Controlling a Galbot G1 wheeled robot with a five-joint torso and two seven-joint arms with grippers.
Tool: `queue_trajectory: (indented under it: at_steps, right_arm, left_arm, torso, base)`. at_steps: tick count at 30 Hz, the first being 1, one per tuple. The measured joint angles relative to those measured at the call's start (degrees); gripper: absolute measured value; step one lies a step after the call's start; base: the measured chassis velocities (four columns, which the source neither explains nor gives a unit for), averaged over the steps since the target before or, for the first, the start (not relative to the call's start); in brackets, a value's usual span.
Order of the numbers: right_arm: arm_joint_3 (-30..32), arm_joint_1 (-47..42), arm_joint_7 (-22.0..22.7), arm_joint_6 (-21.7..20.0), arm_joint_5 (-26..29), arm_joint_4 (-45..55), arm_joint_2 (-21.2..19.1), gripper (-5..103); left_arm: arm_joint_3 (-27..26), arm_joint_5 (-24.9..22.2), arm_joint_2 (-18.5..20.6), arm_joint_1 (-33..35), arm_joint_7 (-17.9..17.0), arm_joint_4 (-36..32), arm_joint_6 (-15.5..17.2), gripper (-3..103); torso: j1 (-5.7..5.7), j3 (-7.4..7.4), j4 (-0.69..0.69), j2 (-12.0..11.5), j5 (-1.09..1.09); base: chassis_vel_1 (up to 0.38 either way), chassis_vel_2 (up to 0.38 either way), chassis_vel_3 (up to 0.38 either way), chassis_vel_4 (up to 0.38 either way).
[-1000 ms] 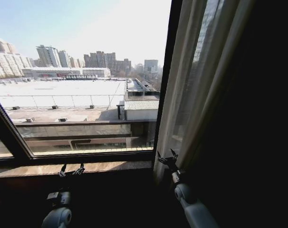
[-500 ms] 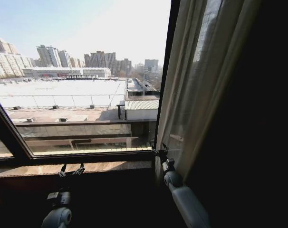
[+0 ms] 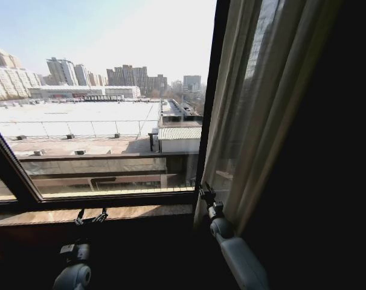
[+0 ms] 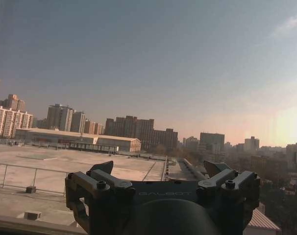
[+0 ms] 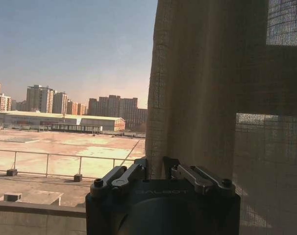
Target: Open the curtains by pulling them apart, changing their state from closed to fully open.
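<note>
City rooftops beyond glass; right gripper [image 3: 206, 192] fingers pinch the curtains [image 5: 212, 98] edge; left gripper [image 3: 90, 216] fingers spread wide.

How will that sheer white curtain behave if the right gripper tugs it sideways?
The curtain is probably floppy: it hangs in long pleats and would bunch rather than slide stiffly. It likely weighs little, since buildings show through it. The right gripper sits at its inner edge.

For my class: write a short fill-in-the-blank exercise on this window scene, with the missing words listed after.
1. The sheer curtain hangs on the window's ____ side.
2. The ____ gripper is at the curtain's inner edge.
3. The left gripper hovers by the window ____.
4. Beyond the glass lies a flat ____.

Missing words: right; right; sill; rooftop
</note>
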Motion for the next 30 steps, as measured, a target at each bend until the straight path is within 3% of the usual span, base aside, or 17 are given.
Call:
queue_trajectory:
  at_steps: [5,9,12,14,17,20,23,25,29,30]
  right_arm:
    - [0.01,-0.11,0.08,0.21,-0.63,-0.12,0.22,3]
    - [-0.20,-0.24,0.26,0.20,-0.93,-0.12,0.20,1]
    - [-0.34,0.05,0.38,0.05,-1.07,-0.45,0.22,17]
    - [-0.39,0.34,0.46,0.01,-1.08,-0.75,0.26,17]
    - [-0.43,1.80,0.66,-0.04,-1.24,-2.23,0.57,34]
    - [-0.41,2.69,0.86,-0.04,-1.42,-3.31,0.76,39]
    - [-0.30,4.23,1.21,-0.04,-1.65,-5.16,1.12,56]
    - [-0.30,4.68,1.39,-0.04,-1.77,-5.69,1.27,56]
    - [-0.30,5.98,1.40,0.14,-2.45,-7.24,1.60,80]
    - [-0.30,5.98,1.40,0.14,-2.45,-7.24,1.60,80]
  left_arm:
    - [0.00,0.00,0.00,0.00,0.00,0.00,0.00,100]
    - [0.00,0.00,0.00,0.00,0.00,0.00,0.00,100]
    - [0.00,0.00,0.00,0.00,0.00,0.00,0.00,100]
    - [0.00,0.00,0.00,0.00,0.00,0.00,0.00,100]
    - [0.00,0.00,0.00,0.00,0.00,0.00,0.00,100]
    - [0.00,0.00,0.00,0.00,0.00,0.00,0.00,100]
    - [0.00,0.00,0.00,0.00,0.00,0.00,0.00,100]
    - [0.00,0.00,0.00,0.00,0.00,0.00,0.00,100]
    - [0.00,0.00,0.00,0.00,0.00,0.00,0.00,100]
    - [0.00,0.00,0.00,0.00,0.00,0.00,0.00,100]
  torso:
    - [0.00,0.00,0.00,0.00,0.00]
    - [0.00,0.00,0.00,0.00,0.00]
    - [0.00,0.00,0.00,0.00,0.00]
    - [0.00,0.00,0.00,0.00,0.00]
    - [0.00,0.00,0.00,0.00,0.00]
    - [0.00,0.00,0.00,0.00,0.00]
    - [0.00,0.00,0.00,0.00,0.00]
    - [0.00,0.00,0.00,0.00,0.00]
    - [0.00,0.00,0.00,0.00,0.00]
    - [0.00,0.00,0.00,0.00,0.00]
  base:
    - [0.000,0.000,0.000,0.000]
    - [0.000,0.000,0.000,0.000]
    - [0.000,0.000,0.000,0.000]
    - [0.000,0.000,0.000,0.000]
    - [0.000,0.000,0.000,0.000]
    - [0.000,0.000,0.000,0.000]
    - [0.000,0.000,0.000,0.000]
    - [0.000,0.000,0.000,0.000]
    - [0.000,0.000,0.000,0.000]
    - [0.000,0.000,0.000,0.000]
